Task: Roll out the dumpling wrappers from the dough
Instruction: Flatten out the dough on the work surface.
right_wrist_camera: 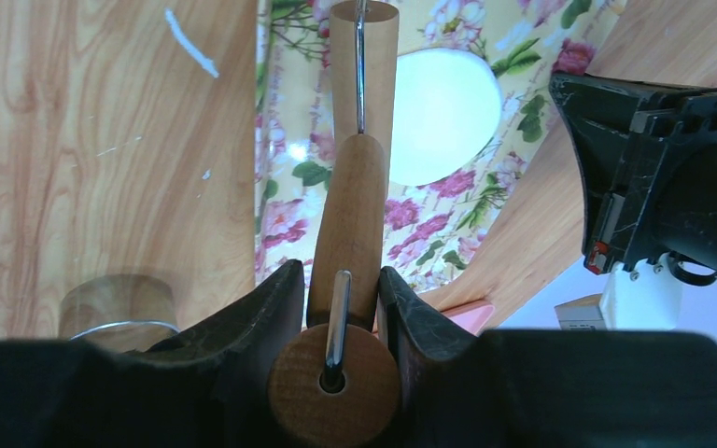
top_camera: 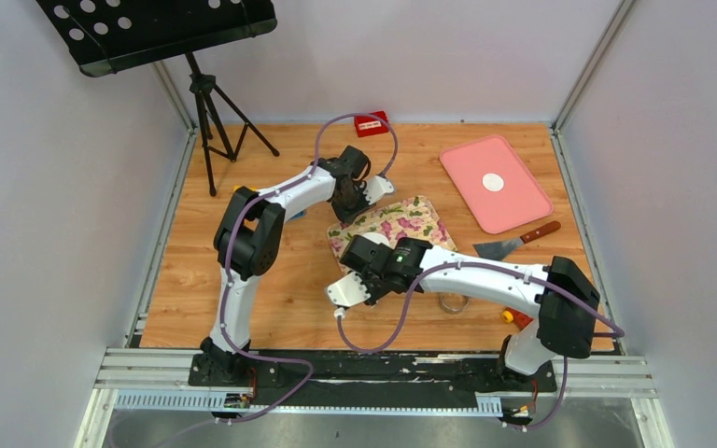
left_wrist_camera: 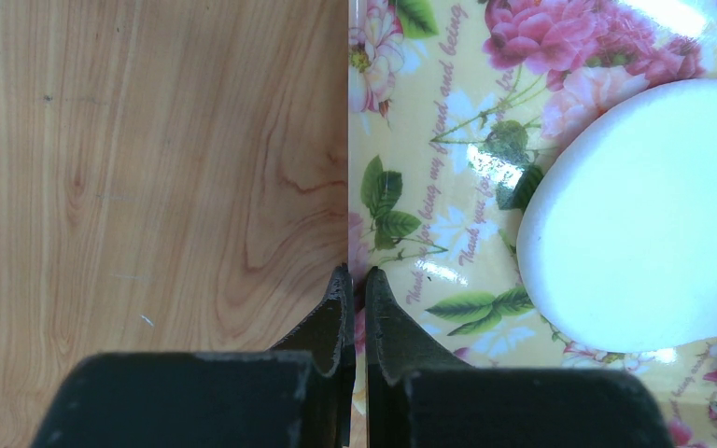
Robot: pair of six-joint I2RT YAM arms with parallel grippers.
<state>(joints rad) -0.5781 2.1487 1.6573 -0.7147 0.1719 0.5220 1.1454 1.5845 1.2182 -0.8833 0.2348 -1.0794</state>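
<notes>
The dough (left_wrist_camera: 649, 215) is a smooth white flattened oval lying on a floral mat (left_wrist_camera: 429, 187). It also shows in the right wrist view as dough (right_wrist_camera: 443, 112), beyond the roller. My right gripper (right_wrist_camera: 341, 275) is shut on the wooden handle of a small rolling pin (right_wrist_camera: 350, 224), whose front roller (right_wrist_camera: 364, 56) reaches over the mat toward the dough. My left gripper (left_wrist_camera: 356, 278) is shut, its tips right at the mat's left edge. One round white dumpling wrapper (top_camera: 493, 182) lies on the pink tray (top_camera: 518, 210). From above, the left gripper (top_camera: 347, 207) and right gripper (top_camera: 366, 264) flank the mat (top_camera: 401, 222).
A metal scraper with a wooden handle (top_camera: 515, 245) lies right of the mat. A metal ring cutter (top_camera: 453, 303) sits by the right arm, with a small orange thing (top_camera: 513, 317) beside it. A red box (top_camera: 371, 123) stands at the back edge, a tripod (top_camera: 210, 121) at the back left.
</notes>
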